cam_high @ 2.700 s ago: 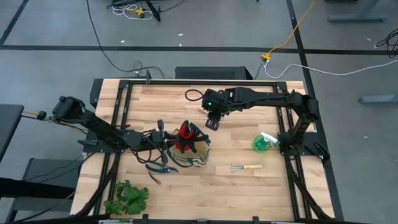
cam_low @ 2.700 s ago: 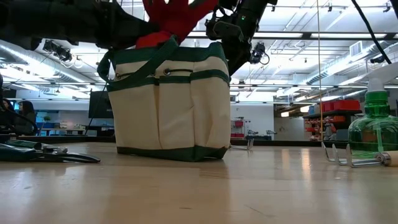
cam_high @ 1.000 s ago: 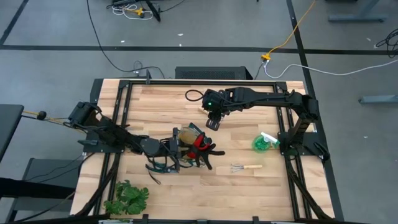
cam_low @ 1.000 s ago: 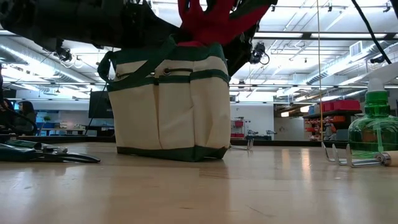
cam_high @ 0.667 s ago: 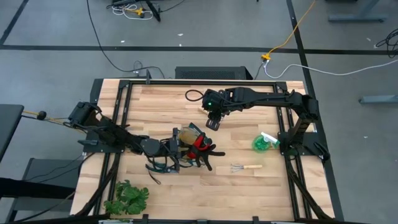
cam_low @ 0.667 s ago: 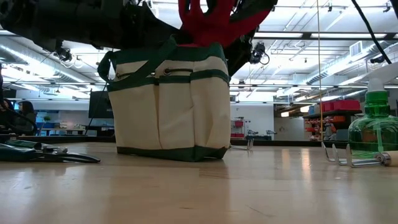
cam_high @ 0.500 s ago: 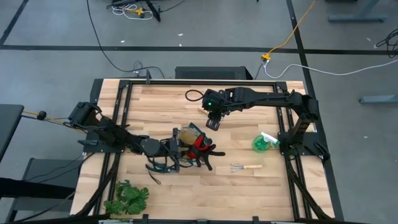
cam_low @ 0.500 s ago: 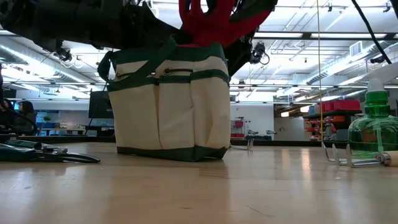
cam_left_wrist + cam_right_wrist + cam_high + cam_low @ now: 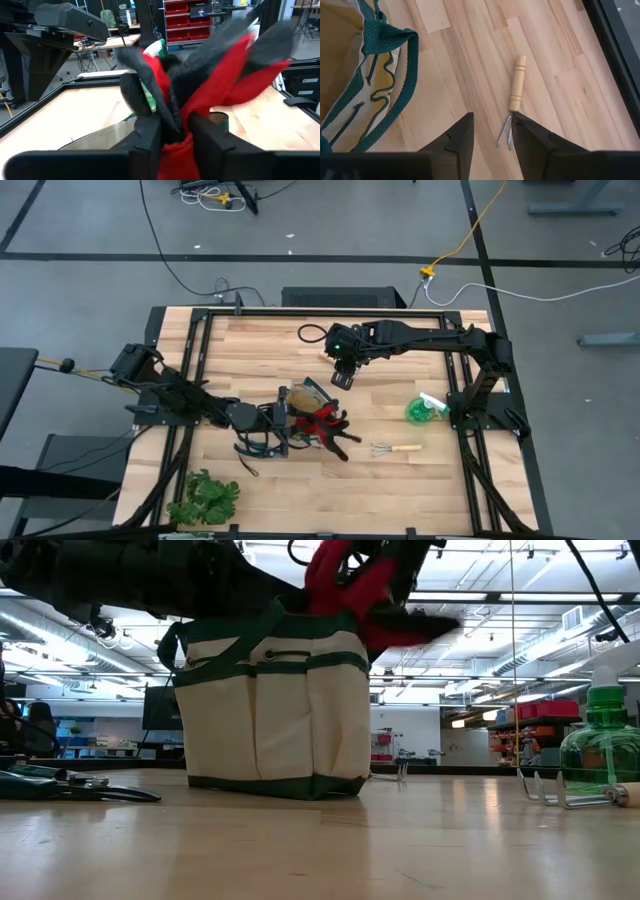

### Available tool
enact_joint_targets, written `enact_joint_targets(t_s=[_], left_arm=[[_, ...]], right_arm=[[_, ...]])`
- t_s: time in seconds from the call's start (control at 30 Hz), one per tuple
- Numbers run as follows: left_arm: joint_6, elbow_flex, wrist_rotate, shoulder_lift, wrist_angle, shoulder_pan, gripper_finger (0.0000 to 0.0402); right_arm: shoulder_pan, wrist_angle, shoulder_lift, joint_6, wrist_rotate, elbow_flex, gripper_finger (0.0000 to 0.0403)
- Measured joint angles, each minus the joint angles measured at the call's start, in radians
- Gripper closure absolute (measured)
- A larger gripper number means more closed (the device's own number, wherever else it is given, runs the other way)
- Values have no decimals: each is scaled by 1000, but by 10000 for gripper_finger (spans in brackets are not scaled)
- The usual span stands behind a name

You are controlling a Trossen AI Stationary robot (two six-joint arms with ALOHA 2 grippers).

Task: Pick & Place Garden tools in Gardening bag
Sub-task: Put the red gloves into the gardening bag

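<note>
The beige gardening bag (image 9: 303, 402) with green trim stands mid-table and also shows in the low view (image 9: 270, 710). My left gripper (image 9: 296, 423) is over the bag's open top, opening around the red-and-black gloves (image 9: 328, 425), which are blurred in the low view (image 9: 372, 592). My right gripper (image 9: 341, 378) is open and empty, above the table just beyond the bag's far right side. A wooden-handled rake (image 9: 396, 449) and the green spray bottle (image 9: 421, 410) rest on the table to the bag's right. The dark-handled shears (image 9: 256, 448) lie by the bag's near left. My left gripper is letting go of the gloves' red part (image 9: 175, 148) between its two fingers (image 9: 148, 136). The fingers come about level from the table's left. The gloves' black and red fingers (image 9: 235, 55) fan out beyond the fingertips, above the bag's rim.
A leafy plant (image 9: 205, 498) sits at the near left corner. The rake also shows in the right wrist view (image 9: 513, 100), on bare wood beside the bag's green handle (image 9: 395, 75). A black frame edges the table.
The gloves in my left gripper have swung: their fingers stood upright above the bag and now tip toward the table's right and near side, blurred in motion. The bag and the other tools stay where they were.
</note>
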Motion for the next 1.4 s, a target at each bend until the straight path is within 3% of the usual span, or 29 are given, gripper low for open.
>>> enact_joint_targets(t_s=[0.3, 0.87, 1.4], left_arm=[[-13, 0, 0, 0, 0, 0, 220], [-12, -1, -28, -13, -26, -2, 204], [-26, -1, -70, -45, -87, -12, 135]], right_arm=[[0, 0, 0, -1, 0, 0, 271], [0, -5, 0, -3, 0, 0, 271], [0, -6, 0, -7, 0, 0, 271]])
